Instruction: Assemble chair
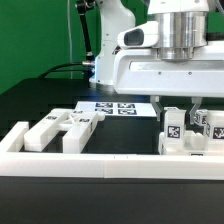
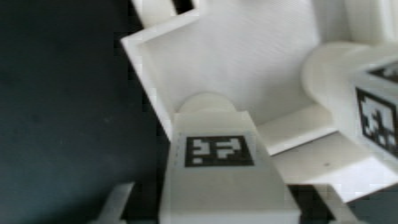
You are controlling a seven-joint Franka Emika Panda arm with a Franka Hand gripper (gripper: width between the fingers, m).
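1. hanging over the cluster of chair parts (image 1: 190,130) on the exterior view's right, the hand (image 1: 183,108) reaches down among them.
2. in the wrist view a tagged part (image 2: 221,150) lies directly below, its long axis pointing toward the seat slab (image 2: 196,60).
3. i cannot tell whether the hand is grasping that part or released.
4. other loose parts (image 1: 60,130) sit well apart on the desk (image 1: 40,100), toward the exterior view's left.
5. the next move likely depends on the tagged part staying centred under the hand.
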